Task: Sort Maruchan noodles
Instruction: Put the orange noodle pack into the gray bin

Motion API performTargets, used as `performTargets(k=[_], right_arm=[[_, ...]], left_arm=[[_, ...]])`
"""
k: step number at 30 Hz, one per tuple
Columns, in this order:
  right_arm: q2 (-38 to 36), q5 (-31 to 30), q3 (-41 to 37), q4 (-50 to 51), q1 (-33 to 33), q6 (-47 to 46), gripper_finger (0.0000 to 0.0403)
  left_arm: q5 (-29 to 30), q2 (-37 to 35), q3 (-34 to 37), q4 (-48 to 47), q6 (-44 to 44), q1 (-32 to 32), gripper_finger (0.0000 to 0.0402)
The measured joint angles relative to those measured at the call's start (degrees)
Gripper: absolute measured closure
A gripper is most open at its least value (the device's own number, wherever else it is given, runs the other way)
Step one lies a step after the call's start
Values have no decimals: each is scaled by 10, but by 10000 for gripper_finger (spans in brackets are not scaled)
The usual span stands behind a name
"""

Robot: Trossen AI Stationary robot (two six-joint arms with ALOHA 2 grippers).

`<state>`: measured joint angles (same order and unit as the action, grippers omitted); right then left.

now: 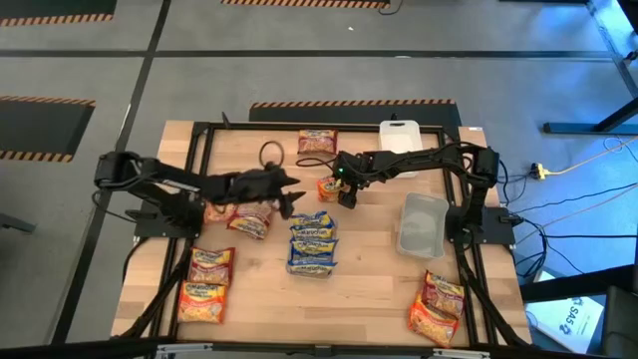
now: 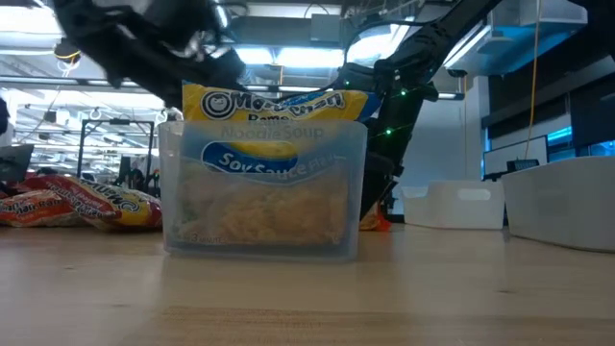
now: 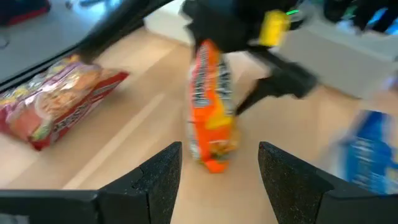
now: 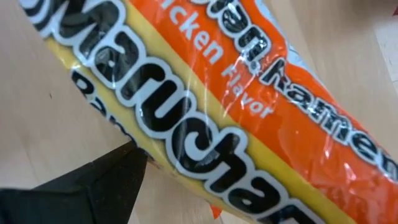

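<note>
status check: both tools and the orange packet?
Right tool open around the orange packet, which stands on edge. Left tool open, just short of it. Nothing between.

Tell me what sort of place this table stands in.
Probably an industrial lab or workshop: hazard-striped floor mats on grey concrete, ceiling strip lights over open racking, and a wooden table framed for robot arms.

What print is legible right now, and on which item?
"Maruchan", "Ramen", "Chicken Flavor": orange packet by the right tool.
"Noodle Soup", "Soy Sauce": blue packet in the clear container, through its wall.
All other packets: print too small or blurred.
</note>
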<state>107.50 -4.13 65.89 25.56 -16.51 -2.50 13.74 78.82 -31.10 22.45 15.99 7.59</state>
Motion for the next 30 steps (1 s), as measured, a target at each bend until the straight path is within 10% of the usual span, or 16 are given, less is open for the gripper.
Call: performTargets(k=[9, 30], right_arm=[[0, 0, 0, -3, 0, 2, 24], [0, 1, 0, -20, 0, 15, 24]], left_arm=[[-158, 100, -104, -67, -23, 81, 195], [-194, 271, -201, 10, -50, 101, 195]])
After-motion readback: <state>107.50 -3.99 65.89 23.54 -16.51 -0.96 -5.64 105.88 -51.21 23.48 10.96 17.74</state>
